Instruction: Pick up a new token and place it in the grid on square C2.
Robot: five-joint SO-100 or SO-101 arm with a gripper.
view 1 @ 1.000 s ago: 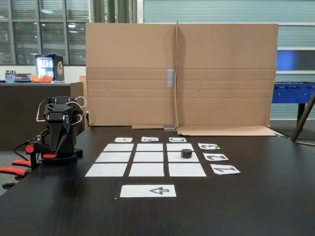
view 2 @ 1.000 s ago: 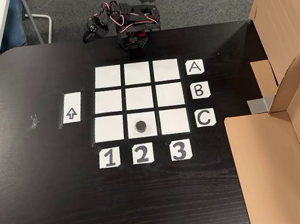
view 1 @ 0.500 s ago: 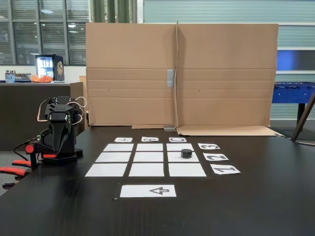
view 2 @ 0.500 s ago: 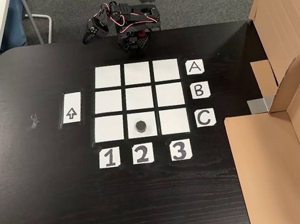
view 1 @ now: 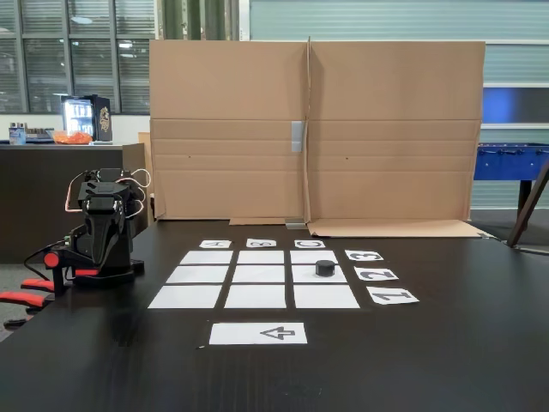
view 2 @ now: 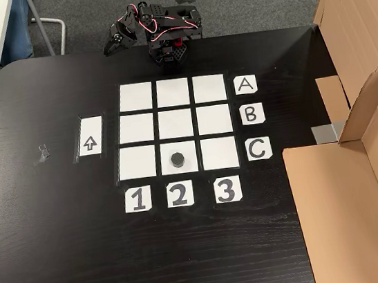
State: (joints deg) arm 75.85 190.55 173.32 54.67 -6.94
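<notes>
While the token (view 2: 177,159) stands upright on square C2 (view 2: 177,158), apart from the folded arm (view 2: 163,33) at the tabletop (view 2: 64,255) edge, the job looks complete. The pincer (view 2: 113,44) is shut on nothing. A further reach could knock the token off its square.

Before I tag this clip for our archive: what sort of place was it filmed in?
Probably an office or lab common area, set up as a makeshift robot demo. A foosball table stands at the right, a counter with a small lit display fridge at the left, and cardboard sheets screen the dark table.
</notes>
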